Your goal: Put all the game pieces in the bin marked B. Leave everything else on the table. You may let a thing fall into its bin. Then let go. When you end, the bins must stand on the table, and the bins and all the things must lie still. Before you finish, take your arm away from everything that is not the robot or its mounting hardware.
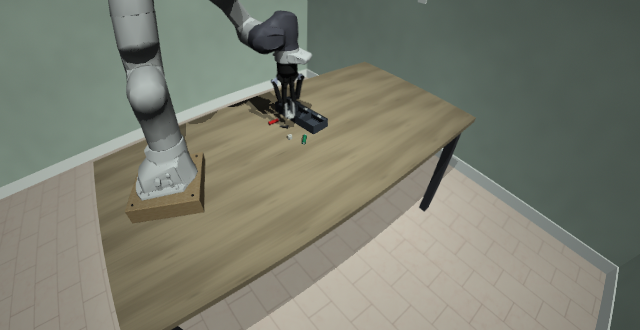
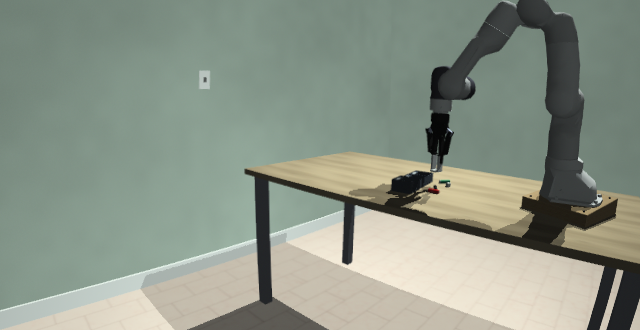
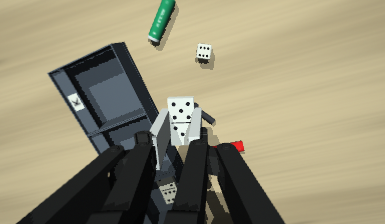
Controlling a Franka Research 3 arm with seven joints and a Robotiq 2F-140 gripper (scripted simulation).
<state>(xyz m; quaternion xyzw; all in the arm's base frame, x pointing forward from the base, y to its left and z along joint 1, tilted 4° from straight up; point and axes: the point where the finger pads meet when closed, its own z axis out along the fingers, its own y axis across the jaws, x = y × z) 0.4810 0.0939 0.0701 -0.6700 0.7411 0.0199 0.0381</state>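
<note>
My gripper (image 1: 288, 111) (image 2: 436, 166) (image 3: 182, 120) is shut on a white domino (image 3: 180, 116) with black pips and holds it roughly flat, a little above the table. It hangs just beside the long wall of a dark two-compartment bin (image 1: 315, 122) (image 2: 411, 182) (image 3: 105, 92). A small white label (image 3: 75, 101) sits on the inside of the bin's wall; I cannot read its mark. A white die (image 1: 289, 137) (image 3: 204, 52) lies on the table beyond the domino. Another white piece with pips (image 3: 167, 191) shows below, between my fingers.
A green cylinder (image 1: 303, 140) (image 2: 444, 181) (image 3: 161, 21) lies beyond the die. A small red thing (image 1: 273, 121) (image 2: 433, 190) (image 3: 237, 146) lies on the table beside my fingers. The arm's base (image 1: 165, 195) stands on a wooden block at the table's near left.
</note>
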